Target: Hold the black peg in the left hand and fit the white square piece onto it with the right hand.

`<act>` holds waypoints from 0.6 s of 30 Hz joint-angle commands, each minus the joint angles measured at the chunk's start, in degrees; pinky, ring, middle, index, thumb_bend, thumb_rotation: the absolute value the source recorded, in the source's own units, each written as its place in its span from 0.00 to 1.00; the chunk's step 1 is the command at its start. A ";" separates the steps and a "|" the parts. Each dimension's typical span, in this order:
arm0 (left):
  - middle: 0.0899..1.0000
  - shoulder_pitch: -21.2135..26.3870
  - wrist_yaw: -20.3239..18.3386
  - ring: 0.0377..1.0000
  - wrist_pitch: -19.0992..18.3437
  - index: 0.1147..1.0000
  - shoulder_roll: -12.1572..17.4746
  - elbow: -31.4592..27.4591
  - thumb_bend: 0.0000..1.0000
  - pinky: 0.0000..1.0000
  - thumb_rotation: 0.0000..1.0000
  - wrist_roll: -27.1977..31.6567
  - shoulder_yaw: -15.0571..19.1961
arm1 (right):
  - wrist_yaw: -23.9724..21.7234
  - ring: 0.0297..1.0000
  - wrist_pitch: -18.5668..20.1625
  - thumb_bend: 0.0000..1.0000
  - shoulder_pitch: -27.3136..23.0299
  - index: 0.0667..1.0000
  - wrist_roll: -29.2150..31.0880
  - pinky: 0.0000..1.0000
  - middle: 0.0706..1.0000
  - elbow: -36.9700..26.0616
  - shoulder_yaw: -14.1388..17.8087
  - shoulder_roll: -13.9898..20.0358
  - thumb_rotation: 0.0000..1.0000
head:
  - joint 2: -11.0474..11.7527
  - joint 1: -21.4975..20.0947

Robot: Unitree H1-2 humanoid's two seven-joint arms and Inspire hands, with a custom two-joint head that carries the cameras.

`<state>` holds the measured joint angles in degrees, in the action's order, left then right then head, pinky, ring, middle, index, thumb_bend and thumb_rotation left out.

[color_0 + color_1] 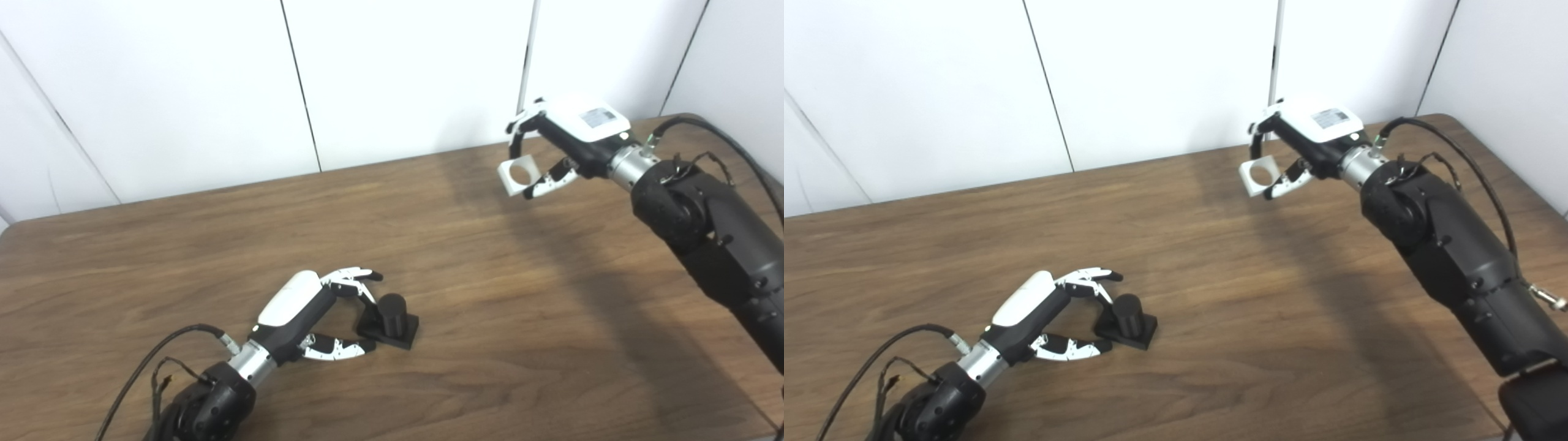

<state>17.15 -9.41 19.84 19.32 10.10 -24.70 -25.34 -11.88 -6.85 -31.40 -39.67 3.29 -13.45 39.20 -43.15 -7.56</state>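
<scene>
Peg status: black peg (392, 312) stands upright on its square base on the worktop (490, 306), near the front left. Left hand (318, 318) sits spread around it, fingers above and thumb below the base; contact looks likely but cannot be confirmed, no firm grasp. Right hand (551, 153) is raised at the far right, pinching the white square piece (519, 176), hole facing the camera. Risk: a loose left grip lets the peg tilt, so the hole jams.

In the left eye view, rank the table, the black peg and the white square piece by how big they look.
1. table
2. black peg, base included
3. white square piece, though it sits farther from the camera, so true size is unsure.
</scene>
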 commanded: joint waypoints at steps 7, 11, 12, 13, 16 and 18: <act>0.83 -1.22 -3.69 0.86 -2.07 0.43 0.59 4.25 0.52 0.72 0.07 -2.44 -1.50 | -8.26 0.86 -0.65 0.52 -4.03 0.44 5.25 0.82 0.76 -9.55 0.62 -0.52 0.14 | -0.29 0.61; 0.83 -1.09 -3.79 0.86 -2.37 0.43 0.41 4.19 0.52 0.72 0.07 -2.64 -1.57 | -11.56 0.87 -0.42 0.52 -4.80 0.44 6.54 0.78 0.76 -12.47 0.48 -1.67 0.14 | -0.42 1.39; 0.83 -1.09 -3.87 0.86 -2.66 0.43 0.35 3.98 0.52 0.72 0.07 -2.74 -1.59 | -12.27 0.87 -0.29 0.52 -4.98 0.44 6.75 0.77 0.76 -13.10 0.46 -2.00 0.14 | -0.46 1.53; 0.83 -1.09 -3.96 0.87 -2.92 0.43 0.31 3.78 0.52 0.72 0.07 -2.82 -1.61 | -12.85 0.87 -0.21 0.52 -5.12 0.44 6.87 0.77 0.76 -13.58 0.45 -2.31 0.14 | -0.50 1.67; 0.83 -1.10 -3.81 0.86 -2.89 0.43 0.04 3.67 0.52 0.72 0.06 -3.07 -1.58 | -14.34 0.86 -0.44 0.52 -5.51 0.44 7.92 0.74 0.76 -14.54 0.32 -3.42 0.14 | -0.60 2.08; 0.83 -1.03 -3.48 0.86 -2.46 0.43 -0.12 3.91 0.52 0.71 0.07 -3.47 -1.61 | -15.61 0.86 -0.34 0.52 -5.76 0.44 8.66 0.73 0.76 -15.25 0.09 -4.13 0.14 | -0.64 2.29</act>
<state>17.69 -9.24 20.75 18.52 11.16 -25.28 -25.25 -27.16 -7.37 -33.87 -32.42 -9.82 -13.93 34.94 -43.77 -5.19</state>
